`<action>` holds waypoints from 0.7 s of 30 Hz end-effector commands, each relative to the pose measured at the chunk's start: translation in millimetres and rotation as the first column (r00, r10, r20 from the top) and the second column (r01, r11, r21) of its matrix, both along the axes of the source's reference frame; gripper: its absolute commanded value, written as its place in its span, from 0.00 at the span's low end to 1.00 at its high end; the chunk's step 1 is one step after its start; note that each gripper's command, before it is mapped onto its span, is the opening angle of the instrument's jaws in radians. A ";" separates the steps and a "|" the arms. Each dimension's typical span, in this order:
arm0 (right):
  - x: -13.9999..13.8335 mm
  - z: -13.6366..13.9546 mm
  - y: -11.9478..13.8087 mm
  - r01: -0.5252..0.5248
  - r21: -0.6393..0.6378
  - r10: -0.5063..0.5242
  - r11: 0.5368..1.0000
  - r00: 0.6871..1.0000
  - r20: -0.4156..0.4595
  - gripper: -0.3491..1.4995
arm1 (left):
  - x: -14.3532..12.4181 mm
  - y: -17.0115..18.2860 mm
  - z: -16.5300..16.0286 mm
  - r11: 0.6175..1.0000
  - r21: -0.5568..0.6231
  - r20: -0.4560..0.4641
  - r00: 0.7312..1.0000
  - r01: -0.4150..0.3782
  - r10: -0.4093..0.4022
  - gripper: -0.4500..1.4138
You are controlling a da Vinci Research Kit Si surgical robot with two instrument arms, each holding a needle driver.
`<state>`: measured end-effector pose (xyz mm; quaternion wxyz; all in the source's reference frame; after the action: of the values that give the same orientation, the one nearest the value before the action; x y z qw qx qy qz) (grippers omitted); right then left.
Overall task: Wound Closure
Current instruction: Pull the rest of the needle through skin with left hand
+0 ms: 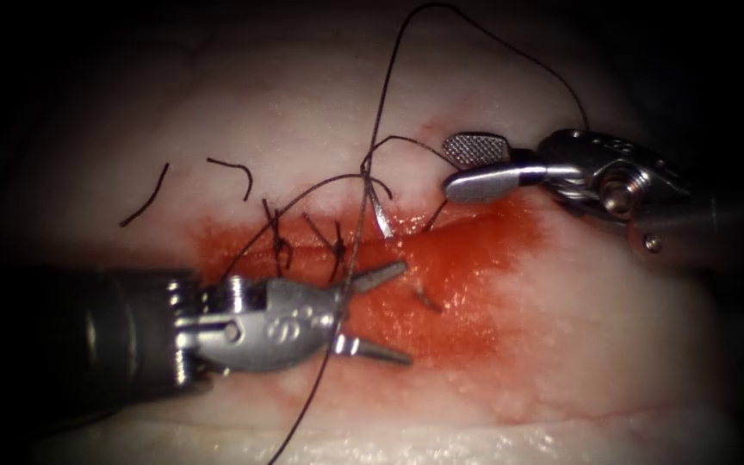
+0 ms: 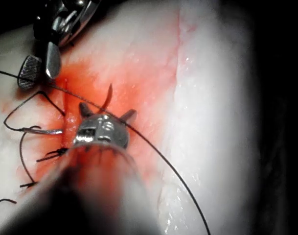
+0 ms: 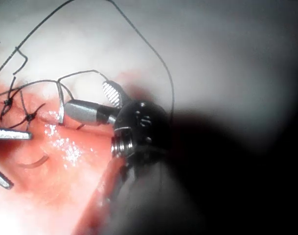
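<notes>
Tissue (image 1: pixel 303 112) lies under the endoscope with its cut (image 1: pixel 441 234) running across a patch of red fluid (image 1: pixel 467 293), two dark knotted stitches (image 1: pixel 282 245) already sitting along the cut's left stretch. Entering from the left, the left tool (image 1: pixel 385 310) hovers over the red patch with its jaws spread wide, one tip just below the cut line and the other farther down, and nothing is held between them. From the right, the right tool (image 1: pixel 462 168) sits just above the cut, its jaws also parted, the ridged inner face of the upper one turned to the camera; they too hold nothing. Between the two tools the curved needle (image 1: pixel 379 211) stands in the tissue at the cut: a short bright length rises above it, and a second sliver (image 1: pixel 428 300) surfaces in the red fluid below, on the far side of the cut. Thread (image 1: pixel 389 77) runs from the needle's upper end in loops across the pale tissue, climbs in a long arc toward the right tool, and another strand drops past the left tool's jaws to the lower edge. Two cut ends of thread (image 1: pixel 144 196) lie loose on the pale tissue, well to the left.
</notes>
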<state>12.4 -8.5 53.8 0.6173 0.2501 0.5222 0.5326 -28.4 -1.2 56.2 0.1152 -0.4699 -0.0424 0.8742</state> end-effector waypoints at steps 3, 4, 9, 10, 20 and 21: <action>-0.6 0.4 -1.0 -0.010 0.001 0.009 1.000 1.000 0.013 0.45 | -1.8 0.2 1.0 1.000 -0.012 0.024 0.999 0.021 -0.021 0.43; -0.7 0.3 -1.2 -0.011 0.002 0.011 1.000 1.000 0.015 0.45 | -2.1 0.2 1.1 1.000 -0.015 0.028 0.999 0.026 -0.026 0.41; -0.7 0.0 -2.0 -0.010 0.000 0.010 1.000 1.000 0.007 0.44 | -3.0 -0.2 1.9 0.998 -0.038 0.040 0.998 0.050 -0.048 0.37; -0.6 -0.1 -2.2 -0.012 -0.001 0.012 1.000 1.000 0.005 0.44 | -3.0 -0.3 2.2 0.997 -0.048 0.043 0.997 0.059 -0.057 0.35; -0.5 -0.8 -4.0 -0.019 -0.011 0.019 1.000 1.000 -0.004 0.33 | -0.6 -0.3 3.8 0.986 -0.056 0.017 0.988 0.156 -0.156 0.00; -0.5 -0.9 -4.2 -0.019 -0.011 0.019 1.000 1.000 -0.005 0.34 | -0.3 0.0 3.6 0.983 0.000 0.033 0.983 0.183 -0.183 0.00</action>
<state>11.1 -12.2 52.4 0.6123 0.2406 0.5285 0.5366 -27.9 -0.9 59.1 0.2143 -0.4895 -0.0147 0.8452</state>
